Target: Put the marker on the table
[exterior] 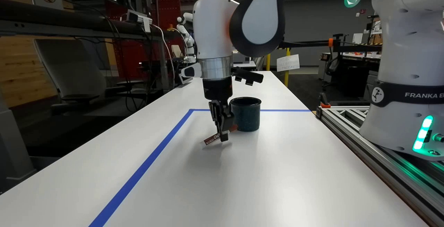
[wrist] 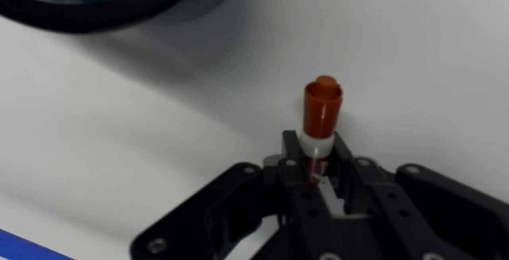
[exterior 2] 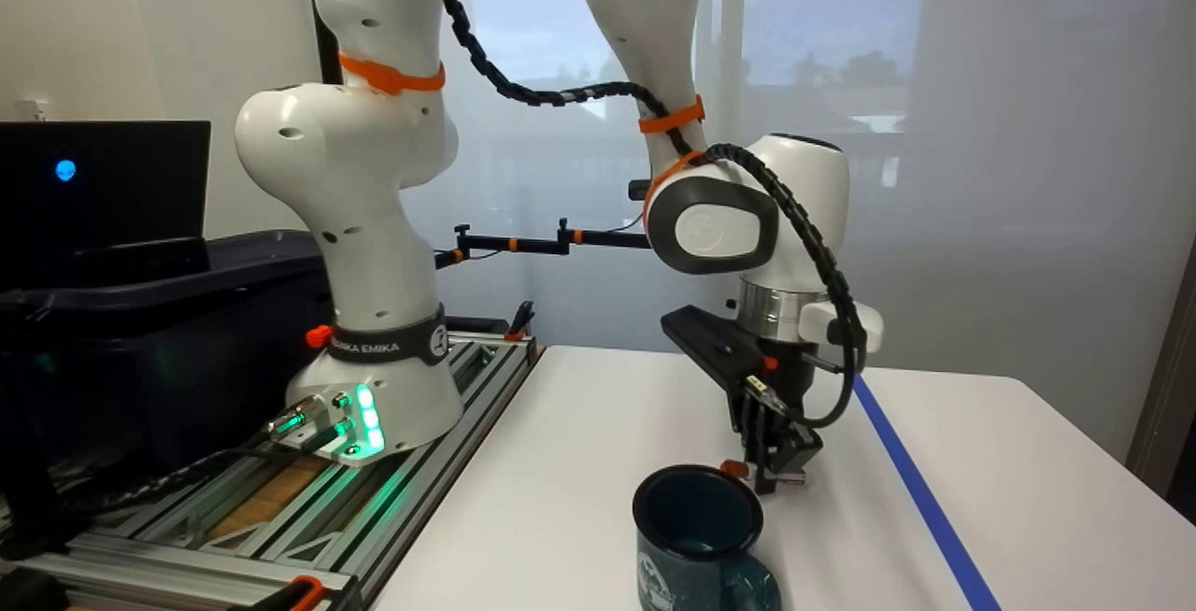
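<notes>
Wrist view: pincer (wrist: 316, 144) grips marker (wrist: 321, 113) outside cup (wrist: 107, 15).

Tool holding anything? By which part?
The tool holds the marker by its barrel, close to the white band; the orange-brown cap sticks out past the fingertips.

Glare on white table (exterior: 284, 188), daylight through window (exterior 2: 832, 22), dim wrist view, soft shadow beside cup (wrist: 95, 18)
</notes>
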{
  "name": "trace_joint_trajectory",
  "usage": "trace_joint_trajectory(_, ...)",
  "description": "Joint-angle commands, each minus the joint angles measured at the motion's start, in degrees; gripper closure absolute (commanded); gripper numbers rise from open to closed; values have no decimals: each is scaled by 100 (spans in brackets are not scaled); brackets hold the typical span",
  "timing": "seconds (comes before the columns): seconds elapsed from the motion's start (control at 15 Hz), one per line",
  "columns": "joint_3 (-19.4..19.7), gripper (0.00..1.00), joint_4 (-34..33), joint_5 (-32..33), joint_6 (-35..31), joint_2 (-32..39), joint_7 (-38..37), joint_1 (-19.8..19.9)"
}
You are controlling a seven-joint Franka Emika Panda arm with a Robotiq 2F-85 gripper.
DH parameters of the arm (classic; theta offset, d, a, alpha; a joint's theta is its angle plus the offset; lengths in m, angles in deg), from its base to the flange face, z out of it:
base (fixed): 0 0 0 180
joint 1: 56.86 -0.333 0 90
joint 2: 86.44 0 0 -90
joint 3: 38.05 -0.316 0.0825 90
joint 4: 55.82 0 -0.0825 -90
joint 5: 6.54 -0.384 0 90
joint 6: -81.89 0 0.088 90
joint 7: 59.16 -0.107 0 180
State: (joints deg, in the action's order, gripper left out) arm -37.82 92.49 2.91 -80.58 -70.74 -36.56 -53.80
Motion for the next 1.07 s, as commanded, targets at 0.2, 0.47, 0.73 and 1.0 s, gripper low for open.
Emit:
trace_joint_trajectory(0.2, -759, 25, -214, -887, 528, -173, 481, 628)
trace_joint_trajectory(0.47, -1382, 0, -359, -2860, 2111, -930, 1094, 1091)
trace_joint_trajectory(0.73, -590, 0, -423, -3391, 3093, -1750, 425, 800)
trace_joint_trajectory(1.0, 45, 0, -296, -2981, 2710, -2207, -538, 684)
